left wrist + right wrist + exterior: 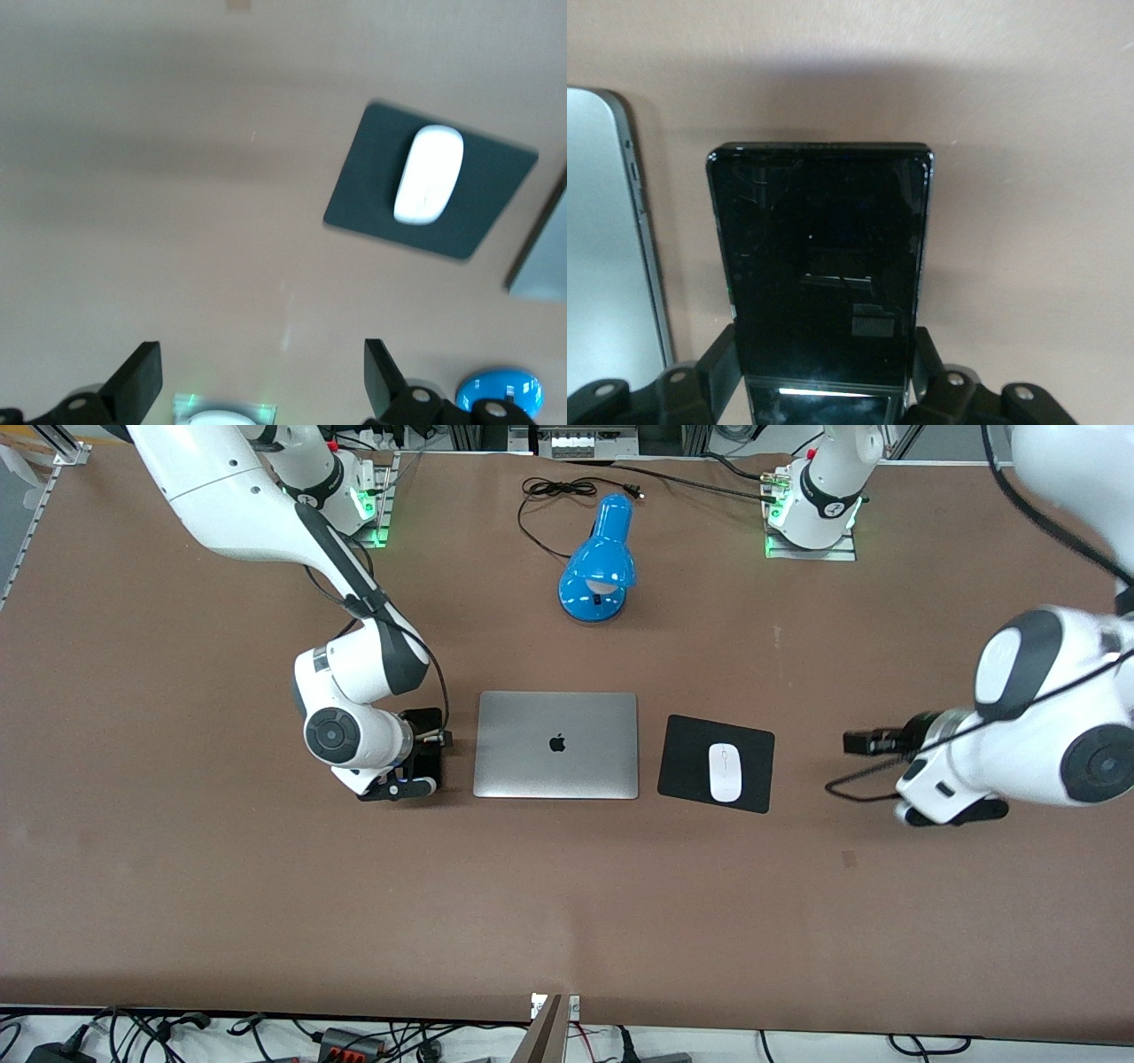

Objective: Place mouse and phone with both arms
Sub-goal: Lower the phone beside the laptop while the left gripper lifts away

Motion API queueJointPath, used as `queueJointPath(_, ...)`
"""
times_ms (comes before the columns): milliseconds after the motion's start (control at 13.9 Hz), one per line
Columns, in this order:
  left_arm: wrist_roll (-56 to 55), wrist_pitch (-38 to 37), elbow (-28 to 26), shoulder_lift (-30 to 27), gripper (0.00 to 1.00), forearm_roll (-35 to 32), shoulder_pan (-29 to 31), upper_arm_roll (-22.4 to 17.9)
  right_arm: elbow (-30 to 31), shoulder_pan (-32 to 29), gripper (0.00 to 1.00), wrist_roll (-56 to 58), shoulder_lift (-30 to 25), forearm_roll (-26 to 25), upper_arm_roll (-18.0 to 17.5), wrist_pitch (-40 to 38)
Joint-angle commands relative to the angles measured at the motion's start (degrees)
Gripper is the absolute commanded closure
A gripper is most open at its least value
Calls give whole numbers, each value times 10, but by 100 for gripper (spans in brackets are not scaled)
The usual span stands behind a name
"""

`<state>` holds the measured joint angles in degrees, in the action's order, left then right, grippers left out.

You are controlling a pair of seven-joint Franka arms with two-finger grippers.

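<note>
Black phone [819, 274] pinched between right gripper [824, 376] fingers, low over the desk [177, 886] beside the silver laptop [556, 745]. Left gripper [261, 381] fingers spread, empty; white mouse [429, 174] on black pad [354, 186], well apart from them.

Right gripper [824, 390] low, jaws clamped; left gripper [263, 376] raised, jaws spread.

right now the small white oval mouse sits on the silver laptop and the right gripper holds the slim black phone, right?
Not quite: the small white oval mouse sits on the black square pad beside the silver laptop, as the front view shows. The right gripper does hold the slim black phone.
</note>
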<state>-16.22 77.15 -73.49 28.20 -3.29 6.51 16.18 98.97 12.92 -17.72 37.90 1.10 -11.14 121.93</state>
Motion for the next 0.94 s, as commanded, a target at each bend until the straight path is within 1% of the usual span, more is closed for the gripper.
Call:
queueJointPath(0, 2, -22, -37, -83, 0, 25, 8, 3, -12, 20, 77, -68, 7, -9, 4, -8)
queueJointPath(72, 3, -22, -52, -116, 0, 33, 10, 4, -12, 30, 77, -79, 7, -10, 5, -8)
queueJointPath(144, 8, -17, -87, -151, 0, 33, 10, 4, -11, 31, 76, -82, 7, -12, 5, -8)
queueJointPath(216, 1, 10, -137, -205, 0, 34, 13, 3, -10, 31, 76, -82, 9, -13, 5, -7)
queueJointPath(288, 2, 53, -170, -238, 0, 34, 21, 3, -10, 30, 76, -83, 14, -13, 5, -6)
queueJointPath(360, 6, 60, -186, -244, 0, 34, 35, 3, -10, 31, 76, -83, 16, -13, 5, -6)
queueJointPath(504, 9, 65, -199, -244, 0, 39, 48, 4, -9, 36, 75, -81, 23, -18, 5, 0)
queueJointPath(647, 9, 80, -230, -265, 0, 52, 48, 4, -3, 40, 71, -82, 24, -29, 5, 2)
queueJointPath(719, 16, 98, -240, -267, 0, 52, 50, 4, -3, 38, 44, -82, 24, -29, 5, 2)
queueJointPath(791, 58, 107, -239, -264, 0, 54, 51, -4, -2, 36, 0, -82, 24, -29, 5, 1)
queueJointPath(863, 86, 116, -238, -264, 0, 54, 36, -24, -4, 36, 0, -82, 23, -29, 5, -2)
